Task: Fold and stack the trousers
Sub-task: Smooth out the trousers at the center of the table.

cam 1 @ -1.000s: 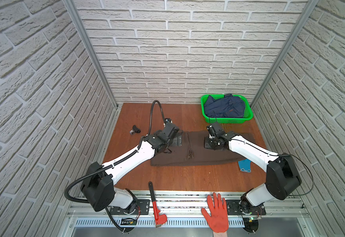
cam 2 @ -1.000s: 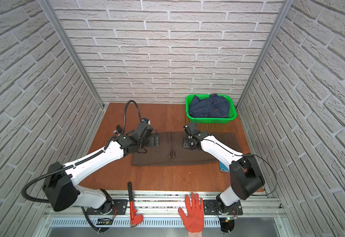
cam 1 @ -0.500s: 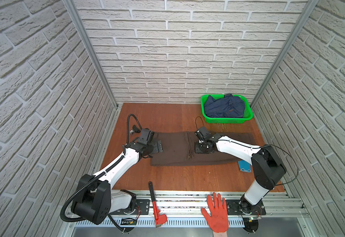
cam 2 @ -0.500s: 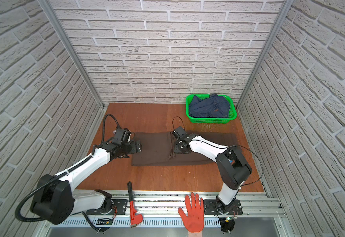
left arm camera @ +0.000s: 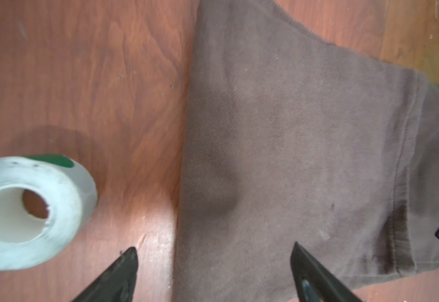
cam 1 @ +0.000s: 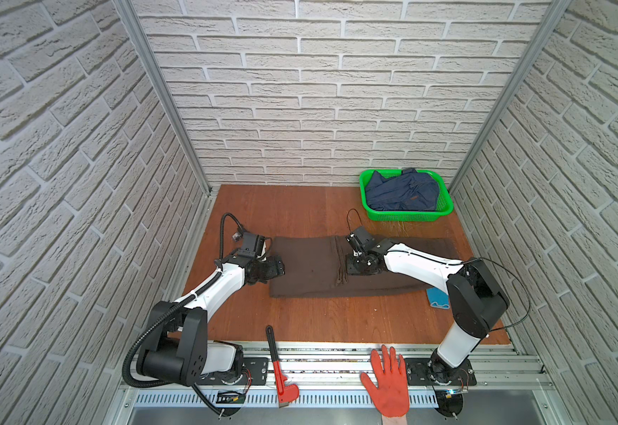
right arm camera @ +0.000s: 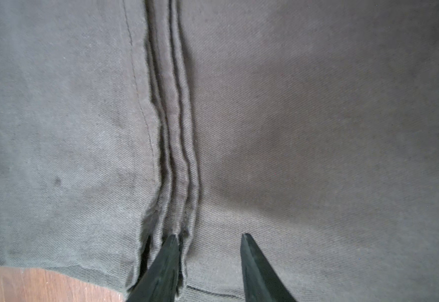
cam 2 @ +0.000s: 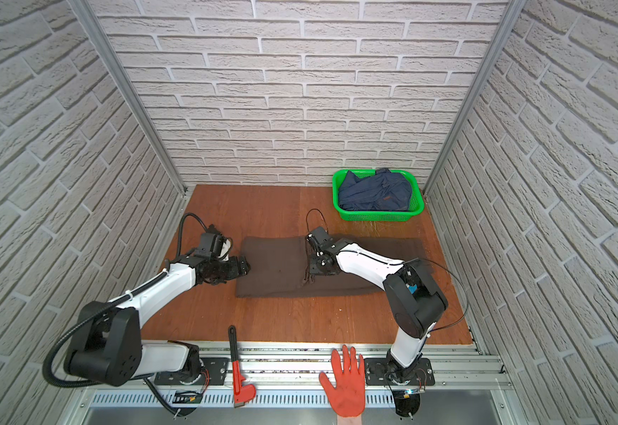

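Lying under right gripper (right arm camera: 208,235), trousers (cam 1: 307,268) folded, left gripper (left arm camera: 213,245) seemingly straddling edge.

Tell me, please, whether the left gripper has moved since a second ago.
Yes: the left gripper has drawn back from over the trousers to their edge, farther from the green basket.

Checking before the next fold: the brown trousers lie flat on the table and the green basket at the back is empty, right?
Not empty: the green basket holds a dark blue garment, as both top views show. The brown trousers do lie flat on the table.
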You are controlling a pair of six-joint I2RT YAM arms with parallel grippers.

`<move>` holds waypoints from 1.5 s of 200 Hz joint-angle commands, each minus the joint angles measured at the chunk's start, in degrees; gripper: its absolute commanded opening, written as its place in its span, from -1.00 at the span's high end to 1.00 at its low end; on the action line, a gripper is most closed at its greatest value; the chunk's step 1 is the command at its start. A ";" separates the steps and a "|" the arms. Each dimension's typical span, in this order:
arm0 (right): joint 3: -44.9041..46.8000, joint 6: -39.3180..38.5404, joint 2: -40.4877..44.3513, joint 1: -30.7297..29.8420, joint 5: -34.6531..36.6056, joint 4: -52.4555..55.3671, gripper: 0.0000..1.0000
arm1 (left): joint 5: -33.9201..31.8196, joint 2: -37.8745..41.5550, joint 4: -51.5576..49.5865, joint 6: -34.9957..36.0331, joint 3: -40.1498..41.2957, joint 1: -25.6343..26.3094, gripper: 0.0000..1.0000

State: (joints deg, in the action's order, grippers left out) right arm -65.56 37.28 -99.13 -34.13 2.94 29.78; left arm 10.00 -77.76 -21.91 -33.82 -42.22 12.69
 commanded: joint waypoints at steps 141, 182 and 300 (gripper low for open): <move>-2.65 0.60 -2.73 -0.93 -1.11 -0.74 0.16 | 8.51 -15.18 7.51 1.04 -1.18 -2.30 -0.49; -4.32 1.29 -4.52 -0.94 0.23 -0.37 0.10 | 8.14 -13.87 6.63 1.38 -0.47 -2.23 -0.64; -12.01 4.11 -16.06 0.20 -3.23 -2.33 -0.15 | 6.43 -11.11 4.80 1.92 0.52 -2.23 -0.79</move>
State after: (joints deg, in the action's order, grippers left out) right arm -76.77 39.97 -113.43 -34.11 0.80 28.56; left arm 17.87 -88.44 -12.03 -32.53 -43.59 10.85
